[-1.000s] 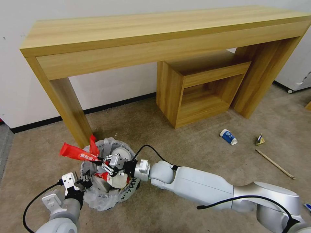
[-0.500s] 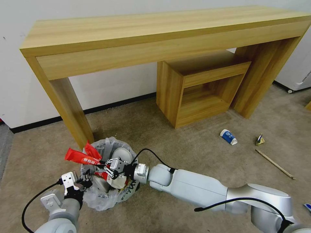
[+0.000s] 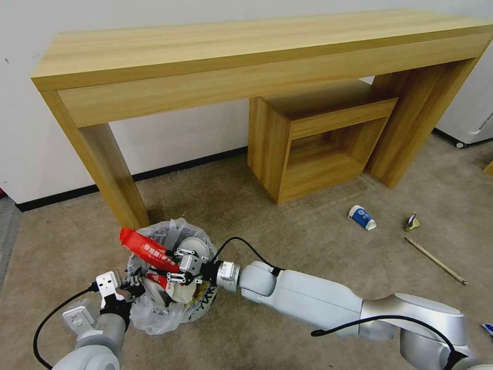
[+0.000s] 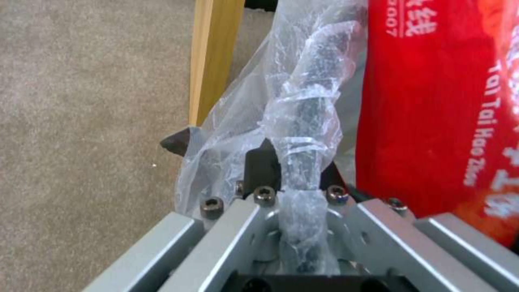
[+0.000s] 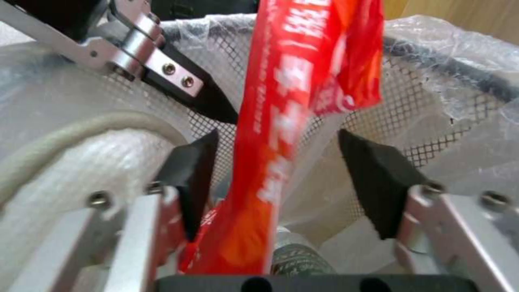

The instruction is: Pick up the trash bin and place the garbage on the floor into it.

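Head: bin (image 3: 169, 308) on floor (image 3: 287, 226) by counter (image 3: 246, 56) leg; left hand (image 3: 134, 282) clamped on rim; right hand (image 3: 175, 266) above bin, wrapper (image 3: 149, 250) beside it; cup (image 3: 362, 217), stick (image 3: 435, 260) farther right | Left wrist: bagged rim (image 4: 303, 134) pinched | Right wrist: right hand (image 5: 275, 178) released, wrapper (image 5: 281, 134) between fingers (image 5: 378, 178)

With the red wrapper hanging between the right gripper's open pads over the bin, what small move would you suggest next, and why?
Probably lift the right gripper straight up, out of the trash bin. Its pads stand apart with the red wrapper loose between them, tilted over the rim, so it seems released. The left gripper is shut on the rim, holding the bin.
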### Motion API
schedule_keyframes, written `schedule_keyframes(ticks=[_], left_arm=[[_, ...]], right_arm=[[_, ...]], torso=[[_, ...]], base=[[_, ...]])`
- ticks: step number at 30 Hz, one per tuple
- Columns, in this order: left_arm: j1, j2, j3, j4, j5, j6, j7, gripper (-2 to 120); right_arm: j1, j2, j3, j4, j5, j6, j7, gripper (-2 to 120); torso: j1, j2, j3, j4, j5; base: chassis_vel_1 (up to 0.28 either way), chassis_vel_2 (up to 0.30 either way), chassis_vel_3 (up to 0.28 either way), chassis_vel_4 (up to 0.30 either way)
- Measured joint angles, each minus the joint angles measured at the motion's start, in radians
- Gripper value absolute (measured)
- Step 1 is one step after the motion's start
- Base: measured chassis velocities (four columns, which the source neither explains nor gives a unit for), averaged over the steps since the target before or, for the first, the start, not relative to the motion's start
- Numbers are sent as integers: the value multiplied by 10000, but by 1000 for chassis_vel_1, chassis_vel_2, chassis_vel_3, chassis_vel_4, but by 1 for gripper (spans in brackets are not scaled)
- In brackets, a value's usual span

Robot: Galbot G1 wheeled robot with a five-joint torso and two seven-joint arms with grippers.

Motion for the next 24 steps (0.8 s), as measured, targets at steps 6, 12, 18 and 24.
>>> schedule_keyframes(ticks=[6,12,18,24], left_arm=[[-111,137,-135,86,-334,176,-169,0],[-117,157,-134,177,-398,247,-228,0],[-91,162,-124,232,-404,302,-254,0],[-10,104,-218,244,-406,342,-286,0]], right_arm=[[63,-385,61,452,110,-80,20,86],[72,-589,284,701,162,-130,32,99],[-29,-893,717,954,282,-141,51,100],[-25,-943,1042,1205,661,-182,126,100]], torso=[[0,1,0,-1,0],[0,0,0,1,1],[0,1,0,-1,1],[-1,0,0,2,1]], base=[[0,0,0,0],[0,0,0,0],[0,0,0,0],[0,0,0,0]])
